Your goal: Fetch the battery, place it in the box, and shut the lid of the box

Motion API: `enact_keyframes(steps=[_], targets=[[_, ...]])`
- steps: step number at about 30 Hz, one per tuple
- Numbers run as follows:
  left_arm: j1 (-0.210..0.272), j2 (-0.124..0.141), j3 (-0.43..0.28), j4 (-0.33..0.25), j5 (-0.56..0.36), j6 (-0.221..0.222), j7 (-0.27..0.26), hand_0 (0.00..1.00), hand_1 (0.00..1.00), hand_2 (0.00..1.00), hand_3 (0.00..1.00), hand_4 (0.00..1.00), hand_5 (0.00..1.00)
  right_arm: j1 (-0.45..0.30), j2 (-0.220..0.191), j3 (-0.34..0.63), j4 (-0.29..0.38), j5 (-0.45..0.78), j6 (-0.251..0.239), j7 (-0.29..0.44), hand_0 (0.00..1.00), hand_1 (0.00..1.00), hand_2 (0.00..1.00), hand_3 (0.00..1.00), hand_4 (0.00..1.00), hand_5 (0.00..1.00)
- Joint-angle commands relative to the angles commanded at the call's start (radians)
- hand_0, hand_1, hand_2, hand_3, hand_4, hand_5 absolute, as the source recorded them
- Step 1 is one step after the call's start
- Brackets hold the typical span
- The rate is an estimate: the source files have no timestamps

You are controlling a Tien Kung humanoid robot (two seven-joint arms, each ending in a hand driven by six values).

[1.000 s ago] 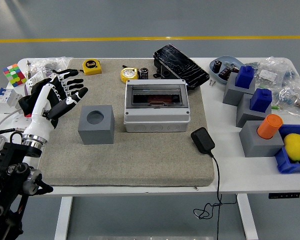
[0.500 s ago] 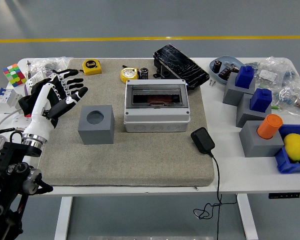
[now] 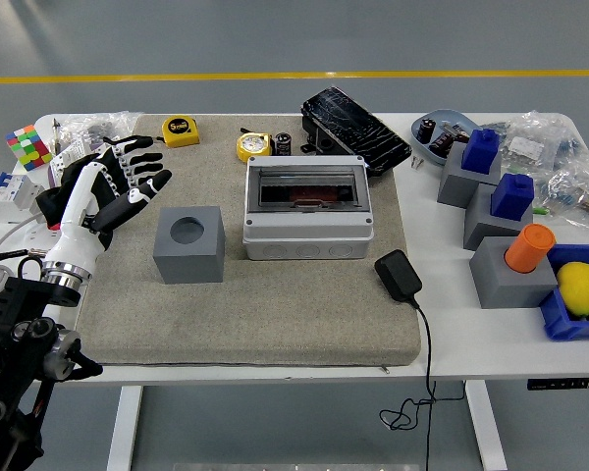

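Note:
A grey box [image 3: 307, 209] sits mid-mat with its clear lid down, something reddish showing through it. A small black battery [image 3: 283, 143] stands at the mat's far edge beside a yellow tape measure [image 3: 254, 146]. My left hand [image 3: 118, 186] hovers over the mat's left edge, fingers spread and holding nothing, left of a grey cube [image 3: 189, 243] with a round hole. It is well apart from the box and the battery. The right arm is out of sight.
A black charger [image 3: 399, 275] with its cable lies right of the box. Grey blocks with blue and orange tops [image 3: 501, 231], a blue bin with a lemon [image 3: 580, 288], a bowl of batteries [image 3: 438, 132], a black pack [image 3: 353, 129] and a colour cube [image 3: 26, 147] ring the mat.
The left arm has stayed where it was; nothing else has moved.

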Motion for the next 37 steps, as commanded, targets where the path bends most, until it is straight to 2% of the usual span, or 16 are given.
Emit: enact_keyframes(steps=[21,37], targets=[[0.004,0.004,0.004,-0.002,-0.001,-0.004,0.003,0.574,0.661,0.673,0.724,0.998,0.376,-0.005,0.001,-0.005,0.000,0.004,-0.001,0.002,0.741,0.710,0.718,0.715,0.998,0.551],[0.006,-0.003,-0.002,-0.008,-0.001,-0.004,0.001,0.573,0.660,0.676,0.724,0.998,0.377,-0.008,0.003,0.002,0.000,0.005,-0.004,0.006,0.740,0.709,0.719,0.716,0.998,0.552]])
